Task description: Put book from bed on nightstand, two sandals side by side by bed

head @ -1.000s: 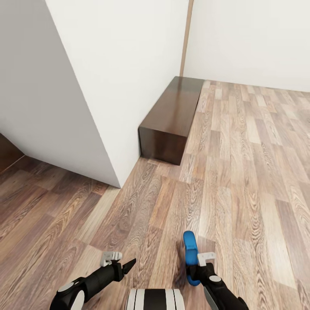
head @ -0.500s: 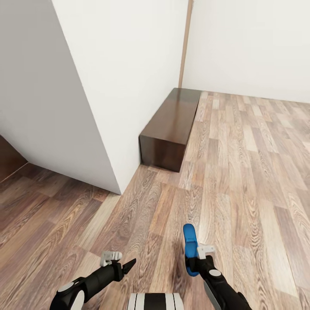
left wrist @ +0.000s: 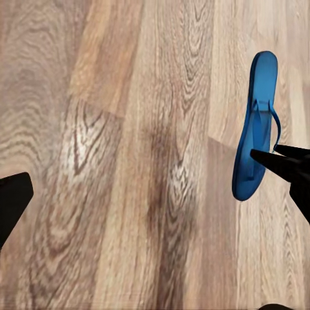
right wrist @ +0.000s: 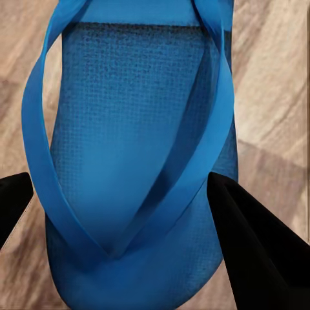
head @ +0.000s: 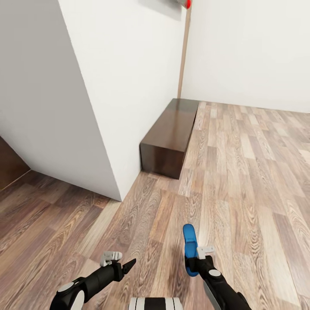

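Blue is what I am carrying: one sandal [head: 188, 247] is sitting in my right jaws [head: 192, 263], heel pointing ahead of me over the floor [head: 241, 181]. In the right wrist view the sandal [right wrist: 132, 161] is lying top side up to the camera with its straps crossing toward the toe post, and my two dark fingers [right wrist: 258, 252] are standing at either edge of it, pinching it across its width. From the left wrist view the same sandal [left wrist: 257, 126] is hanging clear above the planks, with the right fingertip touching its edge near the toe end.

My left jaws [head: 125, 268] are holding nothing; in the head view the tips are looking pressed together into one point, though in the left wrist view one dark finger [left wrist: 13, 203] is showing at the frame's edge with bare floor [left wrist: 142, 155] beyond it, so I cannot tell for sure how wide they are standing.

Ahead and to my left a white wall [head: 129, 86] is jutting out, its corner coming down to the floor close in front of me and blocking what lies past it. Against that wall's far side a long low dark cabinet [head: 170, 135] is sitting on the planks, running back to the room's corner. A thin wooden strip [head: 184, 47] is running up that corner, and another white wall [head: 249, 47] is closing off the far side. Something small and red [head: 187, 4] is poking in at the top edge; I cannot tell what it is. To my right the floor is lying open.
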Controlling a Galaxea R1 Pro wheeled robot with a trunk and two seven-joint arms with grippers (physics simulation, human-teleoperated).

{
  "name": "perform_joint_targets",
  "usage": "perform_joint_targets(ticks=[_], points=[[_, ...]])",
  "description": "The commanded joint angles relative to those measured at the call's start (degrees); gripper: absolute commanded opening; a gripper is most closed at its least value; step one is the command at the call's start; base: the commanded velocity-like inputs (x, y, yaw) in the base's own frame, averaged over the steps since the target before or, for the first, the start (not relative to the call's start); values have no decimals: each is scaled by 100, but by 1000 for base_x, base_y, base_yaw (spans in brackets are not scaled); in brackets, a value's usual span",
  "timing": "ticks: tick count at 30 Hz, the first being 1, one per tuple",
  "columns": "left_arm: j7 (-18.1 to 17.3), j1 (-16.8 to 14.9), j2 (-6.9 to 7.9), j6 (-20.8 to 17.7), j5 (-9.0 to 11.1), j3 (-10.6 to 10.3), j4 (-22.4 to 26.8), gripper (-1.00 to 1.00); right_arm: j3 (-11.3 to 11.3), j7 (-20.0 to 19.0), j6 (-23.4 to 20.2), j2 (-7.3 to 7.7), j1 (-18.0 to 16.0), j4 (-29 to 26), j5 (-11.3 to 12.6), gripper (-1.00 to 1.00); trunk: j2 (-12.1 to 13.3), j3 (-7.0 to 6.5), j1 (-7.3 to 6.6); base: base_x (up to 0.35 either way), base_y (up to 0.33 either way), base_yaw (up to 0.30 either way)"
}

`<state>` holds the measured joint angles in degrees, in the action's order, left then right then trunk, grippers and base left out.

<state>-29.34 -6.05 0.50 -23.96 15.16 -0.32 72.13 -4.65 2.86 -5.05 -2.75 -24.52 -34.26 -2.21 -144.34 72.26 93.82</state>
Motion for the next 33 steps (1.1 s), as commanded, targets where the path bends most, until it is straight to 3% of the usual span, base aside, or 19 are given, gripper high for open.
perform_joint_targets(ticks=[1,7,11,13,17,27,33], points=[[5,-2,3,-48,58,-3,3,100,-20,35,-40,2,0,-11,-22,-100,0,-19,-3,0,0,0],[2,-2,8,-48,58,-3,3,100,105,41,-44,26,0,-59,-23,-100,8,-152,-19,0,0,0],[1,-2,9,-48,58,1,3,100,640,31,-90,251,0,-261,-25,-100,13,-240,-29,0,0,0],[-1,-2,11,-52,58,4,3,100,1088,10,-117,371,0,-421,-25,-100,16,-284,-34,0,0,0],[-1,-2,11,-55,58,5,14,100,1381,-1,-147,473,0,-586,-25,-100,21,-373,-45,0,0,0],[-1,-2,11,-56,58,6,21,100,1479,-5,-163,519,0,-786,-25,-100,35,-595,-70,0,0,0],[-1,-2,11,-56,58,6,18,100,1450,29,-137,462,20,-1296,-45,-100,43,-728,-86,0,0,0]])
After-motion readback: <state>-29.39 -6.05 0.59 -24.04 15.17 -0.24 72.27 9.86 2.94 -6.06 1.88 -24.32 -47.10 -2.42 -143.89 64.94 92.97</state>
